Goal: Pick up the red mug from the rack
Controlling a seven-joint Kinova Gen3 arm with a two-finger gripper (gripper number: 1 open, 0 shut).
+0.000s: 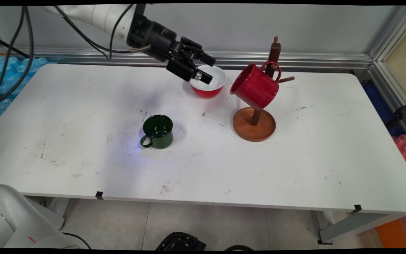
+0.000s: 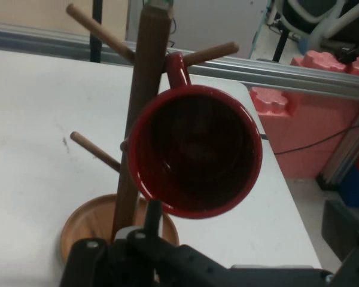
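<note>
Two mugs and a bowl share my worktop, and my pincer hangs in the air above the far middle of it, pointed toward the right. In the main view its two fingers stand apart with nothing between them, so I hold nothing; the fingertips sit in front of the red bowl with the white inside, though I cannot tell whether they touch it or only pass over it.

Just to the right of the bowl stands a wooden mug tree with a round base and a dark upright post. A red speckled mug hangs from one of its pegs by the handle, tilted, its open mouth turned toward my pincer. Through my hand camera that mug fills the middle of the view, mouth-on, dark inside, with the post of the tree just behind it and pegs sticking out to either side (one lower peg is bare).

Nearer the front, well apart from me, a dark green mug stands upright on the worktop, handle toward the near left
</note>
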